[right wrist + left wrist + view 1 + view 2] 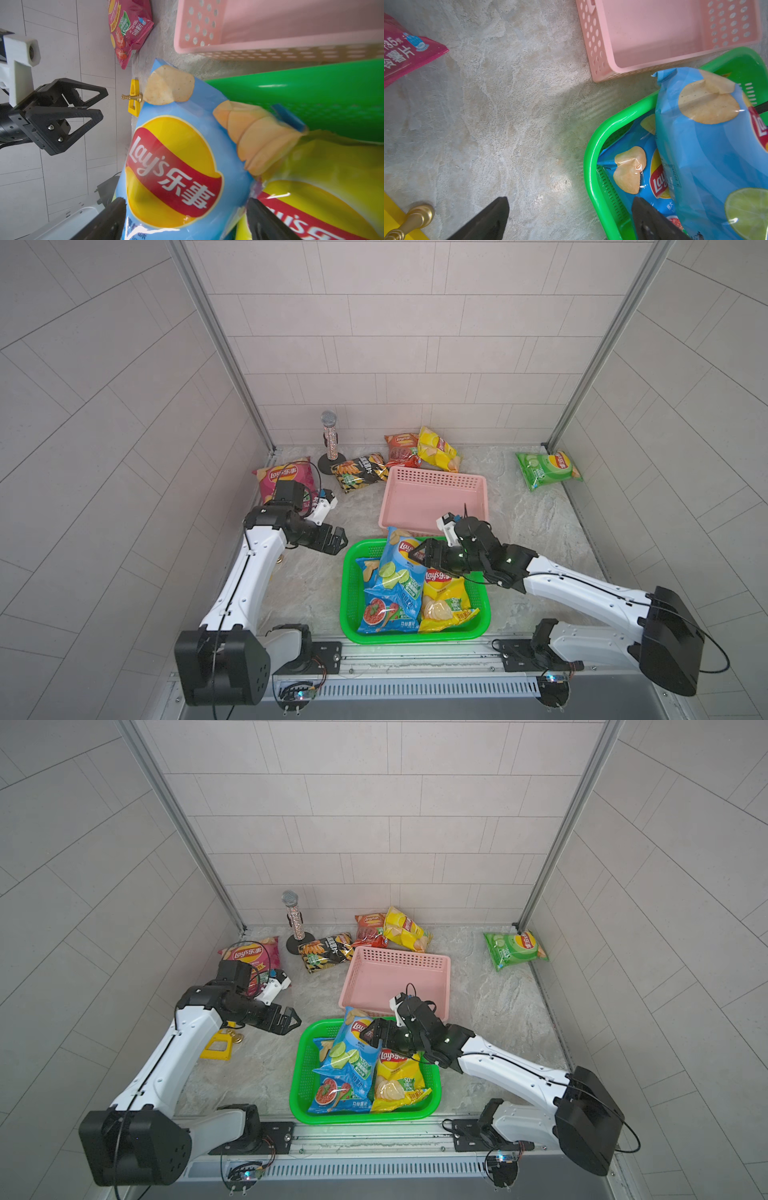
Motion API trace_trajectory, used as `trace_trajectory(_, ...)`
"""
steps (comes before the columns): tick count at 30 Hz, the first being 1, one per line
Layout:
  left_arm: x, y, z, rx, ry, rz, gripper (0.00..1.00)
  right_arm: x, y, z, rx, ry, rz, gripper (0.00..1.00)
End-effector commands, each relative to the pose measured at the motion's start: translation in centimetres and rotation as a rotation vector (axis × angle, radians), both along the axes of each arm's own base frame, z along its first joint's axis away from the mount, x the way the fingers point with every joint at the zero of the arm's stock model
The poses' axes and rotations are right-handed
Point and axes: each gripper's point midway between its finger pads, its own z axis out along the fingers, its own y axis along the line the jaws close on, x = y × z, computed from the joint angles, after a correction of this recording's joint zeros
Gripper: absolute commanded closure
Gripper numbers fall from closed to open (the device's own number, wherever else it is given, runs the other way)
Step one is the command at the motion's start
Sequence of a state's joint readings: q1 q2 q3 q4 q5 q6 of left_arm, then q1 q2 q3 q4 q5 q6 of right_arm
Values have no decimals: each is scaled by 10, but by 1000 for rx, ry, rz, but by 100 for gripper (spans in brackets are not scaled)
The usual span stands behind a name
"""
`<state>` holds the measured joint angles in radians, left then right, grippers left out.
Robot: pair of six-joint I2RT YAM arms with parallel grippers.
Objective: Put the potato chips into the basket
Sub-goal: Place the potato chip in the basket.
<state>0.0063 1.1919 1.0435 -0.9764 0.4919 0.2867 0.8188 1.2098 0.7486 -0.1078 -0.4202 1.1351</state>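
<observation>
Your right gripper [424,556] sits low over the far end of the green basket [415,637], with its fingers spread wide on either side of the top of the blue lime bag [397,568]. In the right wrist view the black fingertips [114,216] flank the bag's logo without pinching it in (can't tell if the pads brush its edges). That bag lies slanted, top end propped over the basket's far rim, lower end on a second blue bag [380,614] with a tomato print. A yellow bag [442,599] lies beside them in the same basket, its top partly under the right gripper. Your left gripper [340,541] hovers over the bare table [303,597] just off the basket's far left corner, jaws wide apart, nothing between them. The pink basket [436,479] stands just behind the green one, close to touching. Outside the baskets you've got five bags. The magenta bag [282,481] is beyond the left wrist and the black bag [359,470] is by the microphone [330,439] stand. The red bag [401,445] and second yellow bag [438,450] overlap behind the pink basket, and the green bag [548,467] sits alone in the far right corner. A small yellow piece with a brass peg [216,1048] lies beside the left forearm.
</observation>
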Motion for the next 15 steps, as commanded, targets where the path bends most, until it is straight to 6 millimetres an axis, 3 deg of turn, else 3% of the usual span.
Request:
trace_trajectory(1, -2, 0, -1, -4, 5, 5, 0, 0, 20, 12, 38, -18, 31, 3)
trace_trajectory(7, -2, 1, 0, -3, 0, 5, 0, -3, 37, 12, -44, -44, 78, 0)
trace_trajectory(10, -3, 1, 1, -3, -7, 7, 0, -4, 34, 9, -175, -80, 96, 0)
trace_trajectory(15, -3, 1, 2, -3, -13, 8, 0, -2, 29, 4, -363, -134, 117, 9)
